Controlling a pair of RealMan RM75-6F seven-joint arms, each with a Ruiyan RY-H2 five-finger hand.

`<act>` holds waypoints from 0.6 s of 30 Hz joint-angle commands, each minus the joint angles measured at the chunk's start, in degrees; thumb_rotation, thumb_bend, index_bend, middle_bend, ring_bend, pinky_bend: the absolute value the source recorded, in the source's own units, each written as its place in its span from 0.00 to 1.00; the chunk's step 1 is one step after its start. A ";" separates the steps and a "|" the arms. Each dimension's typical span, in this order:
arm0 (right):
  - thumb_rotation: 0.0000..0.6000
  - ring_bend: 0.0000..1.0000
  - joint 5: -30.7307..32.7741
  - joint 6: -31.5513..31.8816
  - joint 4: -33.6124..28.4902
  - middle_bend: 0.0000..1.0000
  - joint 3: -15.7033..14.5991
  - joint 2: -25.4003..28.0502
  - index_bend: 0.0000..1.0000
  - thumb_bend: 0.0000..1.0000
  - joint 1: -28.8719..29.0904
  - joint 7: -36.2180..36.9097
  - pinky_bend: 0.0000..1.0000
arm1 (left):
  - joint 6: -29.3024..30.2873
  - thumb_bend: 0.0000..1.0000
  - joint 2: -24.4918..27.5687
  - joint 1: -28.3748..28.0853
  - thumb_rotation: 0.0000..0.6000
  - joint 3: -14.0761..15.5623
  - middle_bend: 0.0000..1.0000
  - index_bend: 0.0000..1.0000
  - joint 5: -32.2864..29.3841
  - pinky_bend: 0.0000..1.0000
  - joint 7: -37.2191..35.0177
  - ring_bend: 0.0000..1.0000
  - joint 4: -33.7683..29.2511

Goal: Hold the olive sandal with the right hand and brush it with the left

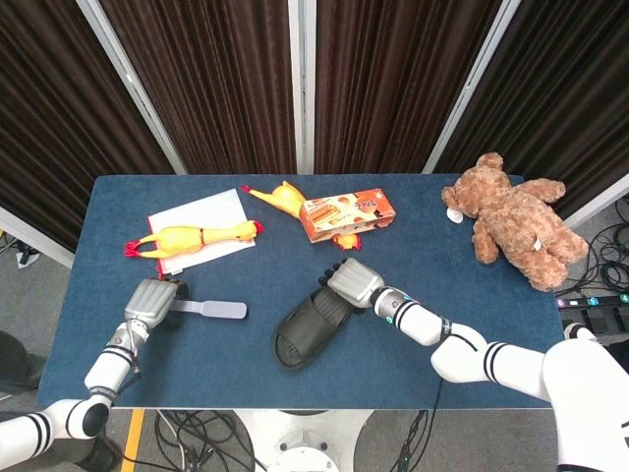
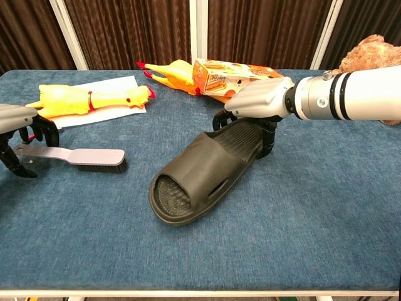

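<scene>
Olive sandal (image 2: 203, 174) has its heel gripped in my right hand (image 2: 260, 105), while my left hand's (image 2: 14, 128) fingers curl around the grey brush's (image 2: 74, 156) handle end.

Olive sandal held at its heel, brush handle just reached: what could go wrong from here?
1. The right hand grips only the heel of the olive sandal; the toe end rests on the table, so brushing pressure there may twist it in the grip.
2. The left hand sits over the very end of the brush handle; a grasp that far back could let the bristle end tip or drop.
3. The rubber chicken lies close behind the brush and might get bumped on lifting.
</scene>
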 commanded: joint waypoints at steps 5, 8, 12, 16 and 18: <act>1.00 0.28 0.28 -0.25 0.53 0.48 -0.41 -0.21 0.64 0.20 -0.11 0.06 0.36 | -0.90 0.15 -0.04 -0.95 1.00 0.24 0.55 0.54 -2.04 0.49 -0.40 0.43 -0.79; 1.00 0.28 0.29 -0.25 0.62 0.48 -0.50 -0.29 0.64 0.20 -0.14 0.19 0.36 | -1.47 0.15 -0.16 -1.54 1.00 0.44 0.55 0.54 -2.60 0.52 -0.40 0.45 -0.83; 1.00 0.28 0.42 -0.40 0.73 0.48 -0.58 -0.11 0.64 0.20 -0.14 0.30 0.36 | -2.29 0.16 -0.19 -2.20 1.00 0.63 0.55 0.54 -3.43 0.54 -0.81 0.45 -0.96; 1.00 0.28 0.56 -0.36 0.84 0.48 -0.57 0.07 0.64 0.20 -0.20 0.51 0.36 | -2.98 0.17 -0.26 -2.89 1.00 1.19 0.56 0.54 -4.14 0.56 -0.38 0.46 -0.99; 1.00 0.28 0.54 -0.44 0.88 0.48 -0.70 0.12 0.64 0.20 -0.24 0.61 0.36 | -3.49 0.18 -0.12 -3.19 1.00 1.43 0.57 0.54 -4.85 0.58 -0.33 0.47 -1.47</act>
